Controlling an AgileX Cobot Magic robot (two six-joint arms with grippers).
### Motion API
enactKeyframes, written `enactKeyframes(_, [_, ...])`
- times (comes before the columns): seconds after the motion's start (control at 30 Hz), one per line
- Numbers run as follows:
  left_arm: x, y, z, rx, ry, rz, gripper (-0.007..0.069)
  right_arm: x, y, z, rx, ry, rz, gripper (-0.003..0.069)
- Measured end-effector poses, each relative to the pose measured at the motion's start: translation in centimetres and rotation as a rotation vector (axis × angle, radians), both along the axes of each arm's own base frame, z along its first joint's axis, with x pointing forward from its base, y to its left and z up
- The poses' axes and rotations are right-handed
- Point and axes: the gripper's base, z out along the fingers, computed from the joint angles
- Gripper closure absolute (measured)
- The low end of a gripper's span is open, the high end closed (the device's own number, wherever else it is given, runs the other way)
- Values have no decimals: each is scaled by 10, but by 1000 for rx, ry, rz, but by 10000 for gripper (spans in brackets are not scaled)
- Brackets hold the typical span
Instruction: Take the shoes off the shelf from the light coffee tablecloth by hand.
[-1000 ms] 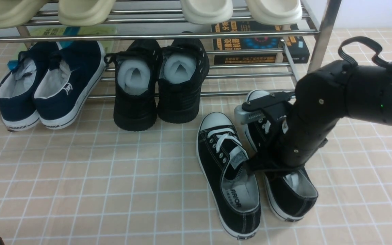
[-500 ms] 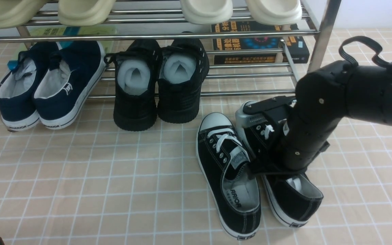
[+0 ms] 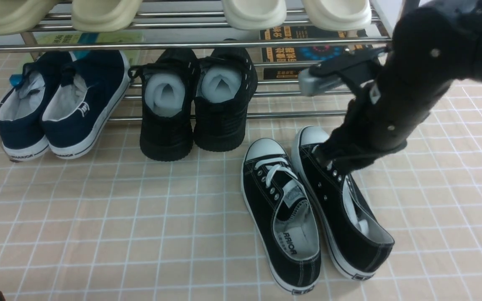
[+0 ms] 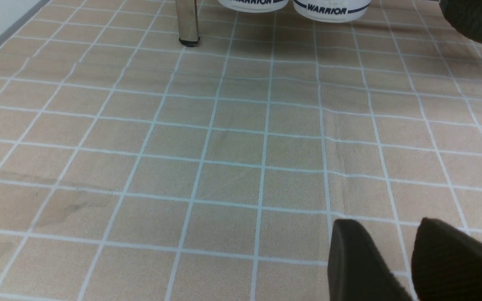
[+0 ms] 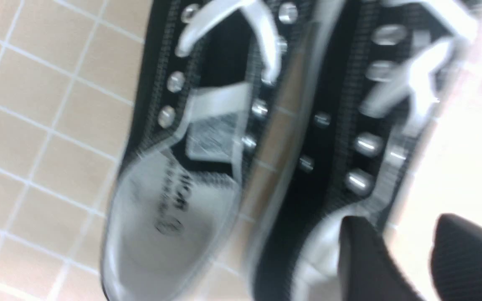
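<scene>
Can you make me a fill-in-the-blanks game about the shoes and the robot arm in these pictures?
1. The black canvas sneakers lie on the checked ____, in front of the shelf.
2. The all-black pair is stuffed with white ____.
3. The navy pair leans on the shelf's ____ end.
4. The right pincer hangs over the sneakers with its jaws ____.
Missing words: tablecloth, foam, left, open.

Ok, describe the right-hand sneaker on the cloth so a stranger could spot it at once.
Find the chrome shoe rack; on the checked cloth before its right end lie two black sneakers with white toe caps. Take the right one: it leans sideways, while its mate lies flat.
</scene>
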Motion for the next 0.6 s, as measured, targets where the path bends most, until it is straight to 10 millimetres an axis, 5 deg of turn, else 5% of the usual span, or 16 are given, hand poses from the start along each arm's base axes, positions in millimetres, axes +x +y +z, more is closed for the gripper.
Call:
enactKeyframes(0.2, [0,0,0,0,0,0,385,-39,-34,61,-28,-116,-9,664])
enactKeyframes(0.33, [0,0,0,0,0,0,385,-73,-56,97,41,-225,-17,674])
enactKeyframes(0.37, [0,0,0,0,0,0,385,-95,-70,110,76,-270,-26,674])
enactKeyframes(0.43, [0,0,0,0,0,0,385,-112,-81,116,97,-297,-33,674])
enactKeyframes(0.6, [0,0,0,0,0,0,385,-192,-133,116,204,-456,-36,674])
